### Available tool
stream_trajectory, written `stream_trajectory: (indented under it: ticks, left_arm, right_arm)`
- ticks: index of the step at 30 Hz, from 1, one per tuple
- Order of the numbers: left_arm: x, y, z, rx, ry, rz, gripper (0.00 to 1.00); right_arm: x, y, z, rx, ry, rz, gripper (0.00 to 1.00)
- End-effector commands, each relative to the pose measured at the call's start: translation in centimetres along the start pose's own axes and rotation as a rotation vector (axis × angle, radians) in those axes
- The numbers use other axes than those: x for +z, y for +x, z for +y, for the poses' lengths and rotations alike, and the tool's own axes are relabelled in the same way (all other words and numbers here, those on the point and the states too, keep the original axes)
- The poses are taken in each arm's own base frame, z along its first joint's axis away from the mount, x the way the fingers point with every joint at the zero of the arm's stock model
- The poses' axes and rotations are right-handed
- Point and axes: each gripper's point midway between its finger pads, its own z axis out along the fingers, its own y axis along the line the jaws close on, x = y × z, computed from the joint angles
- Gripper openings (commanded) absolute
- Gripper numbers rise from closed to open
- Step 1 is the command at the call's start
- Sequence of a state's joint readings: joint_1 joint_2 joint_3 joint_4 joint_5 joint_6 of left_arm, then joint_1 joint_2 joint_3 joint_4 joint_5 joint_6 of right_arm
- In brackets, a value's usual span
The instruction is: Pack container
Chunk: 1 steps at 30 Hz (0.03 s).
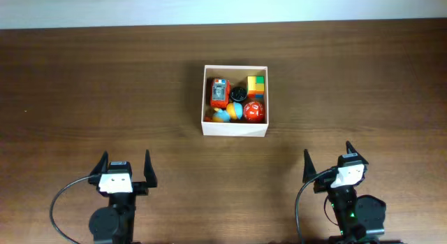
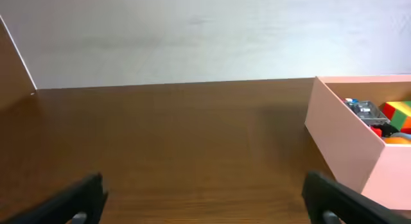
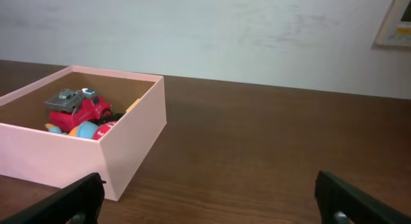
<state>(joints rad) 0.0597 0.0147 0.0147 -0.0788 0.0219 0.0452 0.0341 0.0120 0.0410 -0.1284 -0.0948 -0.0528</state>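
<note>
The container (image 1: 235, 128), a square shallow box with pale pink walls and a tan inside, stands at the table's middle back. It holds a red toy truck (image 1: 220, 92), a multicoloured cube (image 1: 256, 86), a red ball (image 1: 254, 111), a black round piece (image 1: 237, 94) and blue and orange pieces (image 1: 227, 114). My left gripper (image 1: 126, 168) is open and empty near the front left, with the container (image 2: 350, 144) to its right. My right gripper (image 1: 327, 163) is open and empty near the front right, with the container (image 3: 131, 144) and the truck (image 3: 77, 106) to its left.
The dark wooden table (image 1: 105, 97) runs across the whole view. A pale wall (image 1: 223, 6) stands behind its back edge. A cable (image 1: 66, 195) loops beside the left arm's base.
</note>
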Motion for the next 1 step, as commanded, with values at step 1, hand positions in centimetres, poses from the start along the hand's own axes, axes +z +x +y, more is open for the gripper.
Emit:
stream_trajectory:
  ticks: [1]
  left_arm:
    - [-0.01,0.13,0.11,0.015,-0.005,-0.001,0.99]
  right_arm:
    - [0.00,0.28,-0.41,0.001,0.021,0.003,0.99]
